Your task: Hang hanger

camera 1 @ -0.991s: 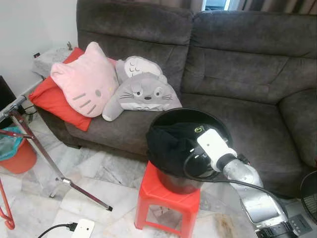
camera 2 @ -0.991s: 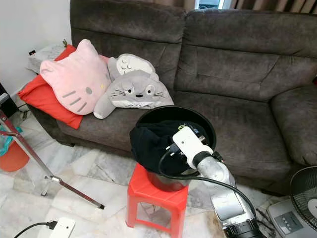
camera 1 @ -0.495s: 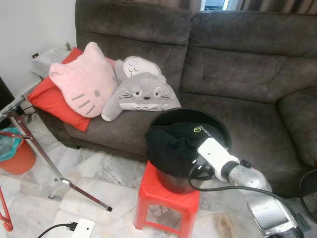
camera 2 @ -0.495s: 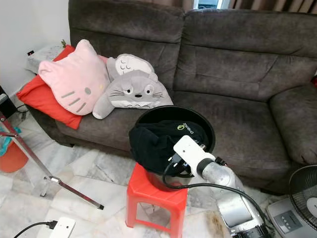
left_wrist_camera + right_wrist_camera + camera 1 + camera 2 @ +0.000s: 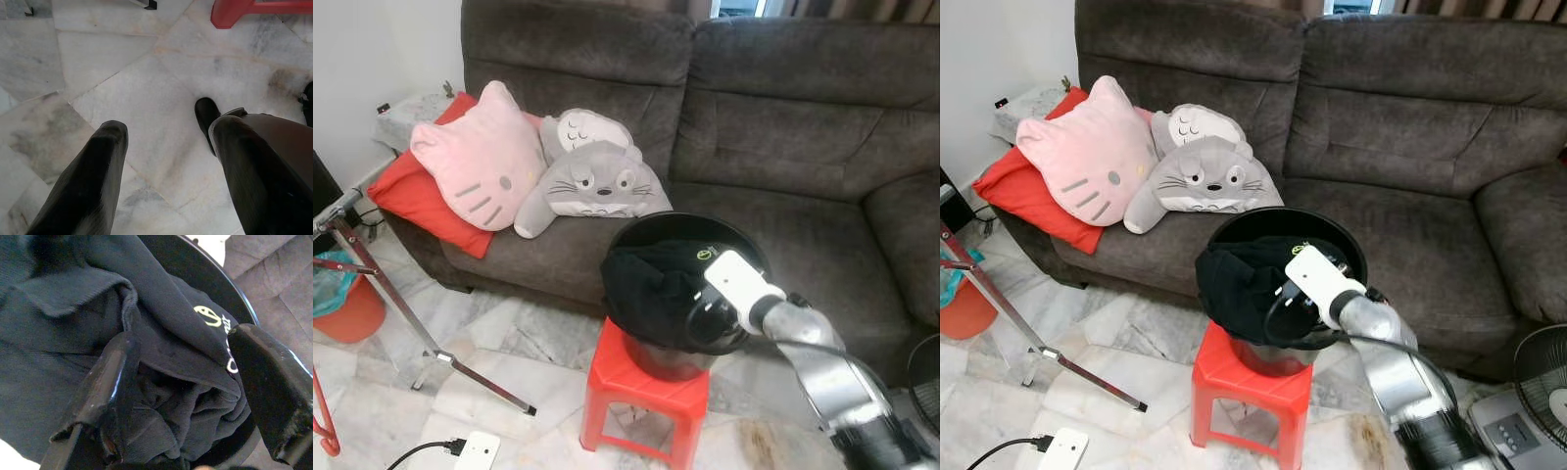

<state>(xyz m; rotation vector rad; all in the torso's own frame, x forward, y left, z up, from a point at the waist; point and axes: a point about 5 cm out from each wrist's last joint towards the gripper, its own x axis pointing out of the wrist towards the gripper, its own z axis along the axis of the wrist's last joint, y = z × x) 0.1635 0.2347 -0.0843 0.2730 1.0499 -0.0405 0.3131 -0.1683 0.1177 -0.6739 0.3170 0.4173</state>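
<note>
Right hand (image 5: 181, 382): fingers spread wide, holding nothing, poised just above a heap of black clothing (image 5: 98, 333); one finger (image 5: 110, 377) rests against the cloth.
Under the hand: the black garment, with a small yellow-green logo (image 5: 208, 316), is bunched inside a round black bucket (image 5: 744, 245) and spills over the near rim.
Below that: the bucket stands on a red plastic stool (image 5: 646, 387) on the marble floor (image 5: 509, 372).
Hanger: I cannot make out a hanger anywhere; if there is one it may be buried in the folds of the clothing.
Beyond the hand: a dark grey sofa (image 5: 783, 147); further along it to the hand's left lie a grey cat-like plush cushion (image 5: 592, 186), a pink cat-face cushion (image 5: 480, 157) and a red cushion (image 5: 411, 201).
Far left, away from the hand: slanted metal legs of a stand (image 5: 401, 313), possibly a clothes rack.
Left hand (image 5: 166, 161): hangs idle over the floor, fingers apart, empty.
Doing this step well: likely lower the open fingers around one thick fold or collar, close firmly, then lift straight up so the bucket does not tip off the stool.
</note>
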